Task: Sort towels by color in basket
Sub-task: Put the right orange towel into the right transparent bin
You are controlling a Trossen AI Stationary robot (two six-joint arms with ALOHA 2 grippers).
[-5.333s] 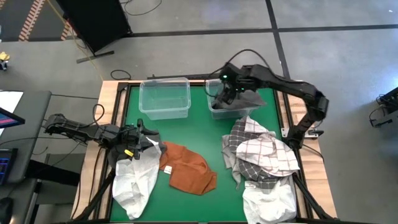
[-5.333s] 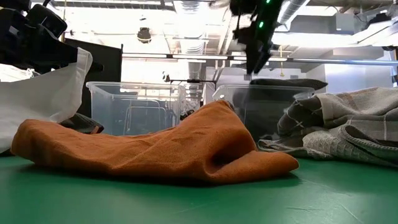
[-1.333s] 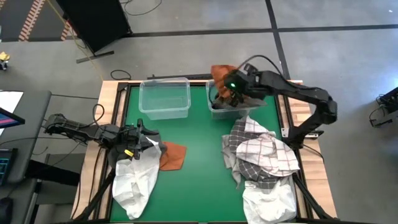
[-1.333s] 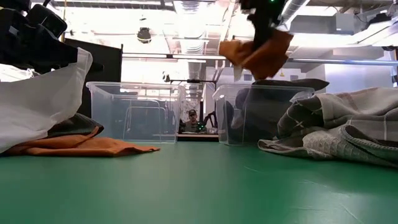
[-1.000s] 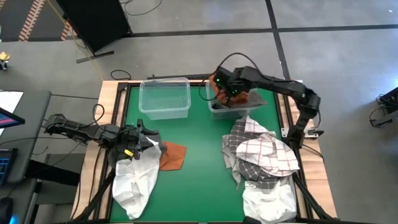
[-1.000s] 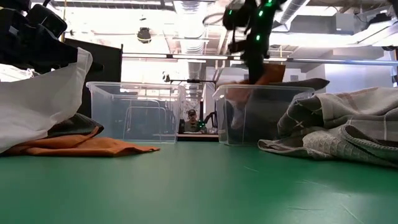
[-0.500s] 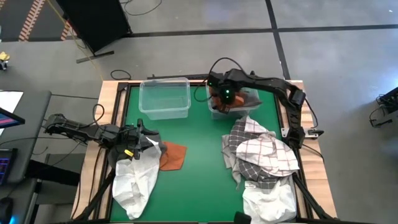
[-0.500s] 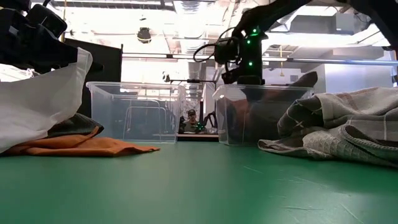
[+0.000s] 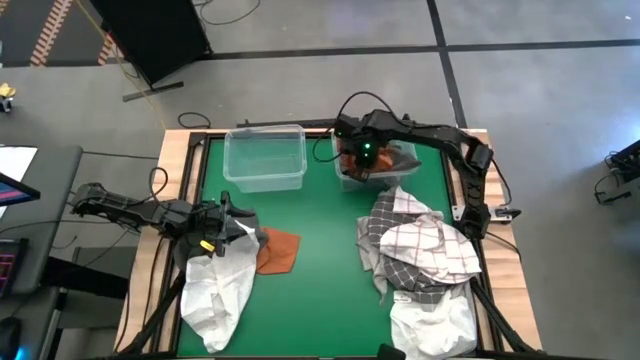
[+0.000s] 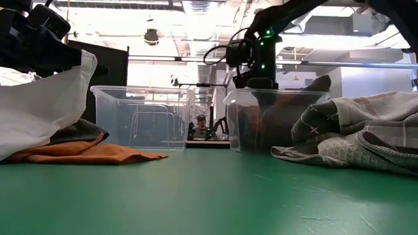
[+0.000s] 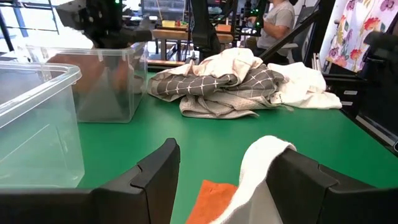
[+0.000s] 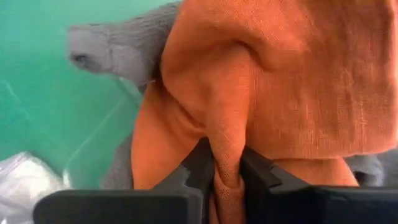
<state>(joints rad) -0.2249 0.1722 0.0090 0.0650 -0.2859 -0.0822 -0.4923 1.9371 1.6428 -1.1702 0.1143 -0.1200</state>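
orange towel point(image 12: 261, 93) pinched in right pincer point(image 12: 227, 171)

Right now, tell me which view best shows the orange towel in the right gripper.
The right wrist view: the orange towel fills the picture, pinched between the right gripper's fingers. The high view shows only a sliver of it in the bin under the arm. The low and left wrist views show an orange blur through the bin wall.

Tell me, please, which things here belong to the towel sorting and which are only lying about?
Belong to the job:
- orange towel, pinched in the right gripper, inside the right bin
- second orange towel
- white towel at the left gripper
- checked towels
- empty left bin

Lying about:
- laptop beside the table
- person in the background
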